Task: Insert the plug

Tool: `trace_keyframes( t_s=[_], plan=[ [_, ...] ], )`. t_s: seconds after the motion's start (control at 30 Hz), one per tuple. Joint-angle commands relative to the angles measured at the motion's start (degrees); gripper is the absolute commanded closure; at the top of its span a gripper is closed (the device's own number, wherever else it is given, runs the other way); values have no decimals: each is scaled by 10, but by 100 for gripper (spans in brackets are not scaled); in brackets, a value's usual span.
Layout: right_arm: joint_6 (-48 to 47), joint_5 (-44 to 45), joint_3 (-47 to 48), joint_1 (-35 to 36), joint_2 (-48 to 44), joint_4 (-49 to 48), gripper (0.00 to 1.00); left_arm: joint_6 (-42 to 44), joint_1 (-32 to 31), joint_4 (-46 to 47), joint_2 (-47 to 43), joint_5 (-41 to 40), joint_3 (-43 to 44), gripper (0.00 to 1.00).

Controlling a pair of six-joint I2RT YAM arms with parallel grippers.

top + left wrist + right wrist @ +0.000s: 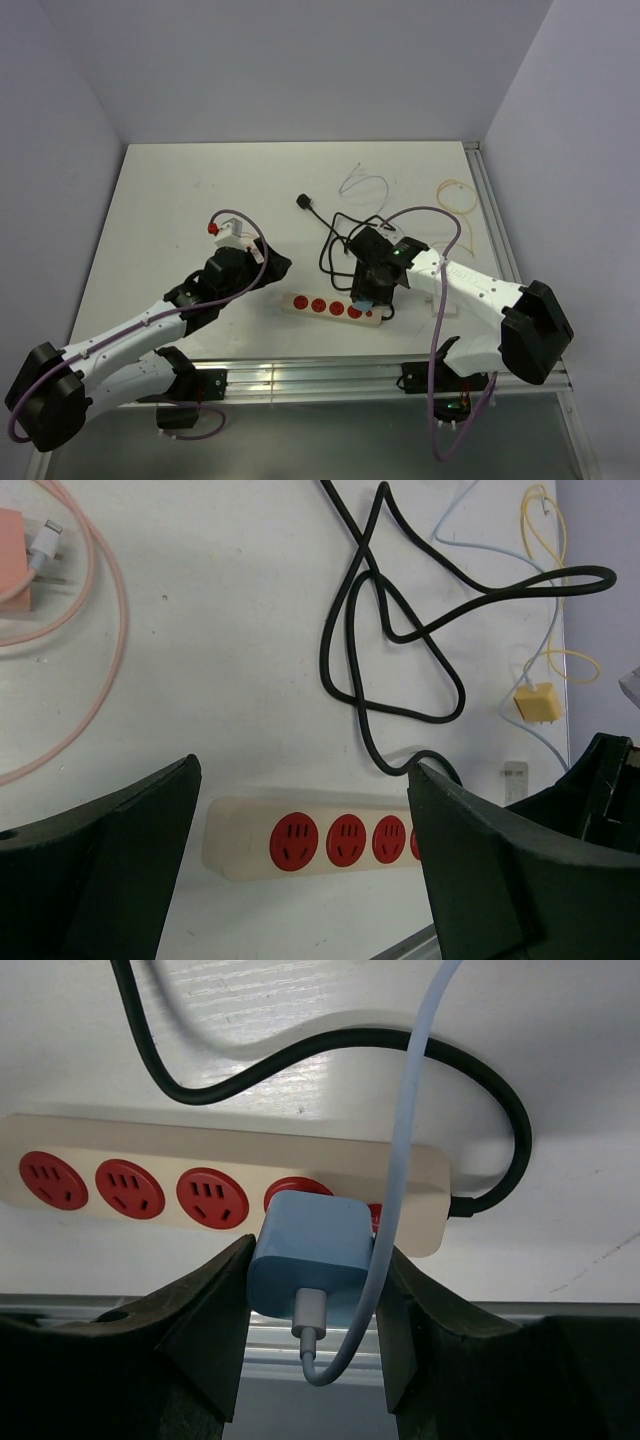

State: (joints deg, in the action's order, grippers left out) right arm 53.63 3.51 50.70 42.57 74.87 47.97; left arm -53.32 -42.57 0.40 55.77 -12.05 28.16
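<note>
So the right claw (pixel 374 288) is gripping the blue plug (pixel 312 1245) by its sides and holding it right over the power strip (pixel 250 1138), at the red sockets nearest the black cord (pixel 505 1120) end. I'm guessing it's lining up or pressing in. I can't tell if the prongs are seated, so the final push is probably what's left. The left claw (pixel 303 780) is hanging wide open and empty over the strip's other end on the worktop (pixel 200 190), not bracing it. I'm not spotting any brand or readable writing anywhere.
</note>
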Motion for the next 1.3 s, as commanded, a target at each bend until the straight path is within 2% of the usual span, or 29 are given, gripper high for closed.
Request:
trace_keyframes(
  t_s=[0.0, 0.4, 0.73, 1.27],
  plan=[
    [18, 31, 25, 10, 5, -17, 100, -3, 2, 33, 0, 17, -4, 10],
    [-41, 18, 39, 20, 21, -32, 100, 6, 1, 43, -19, 19, -18, 10],
    [-26, 12, 37, 48, 36, -1, 100, 8, 3, 44, -21, 19, -21, 10],
    [-48, 96, 62, 51, 52, 56, 100, 9, 6, 48, -21, 23, -28, 10]
  ],
)
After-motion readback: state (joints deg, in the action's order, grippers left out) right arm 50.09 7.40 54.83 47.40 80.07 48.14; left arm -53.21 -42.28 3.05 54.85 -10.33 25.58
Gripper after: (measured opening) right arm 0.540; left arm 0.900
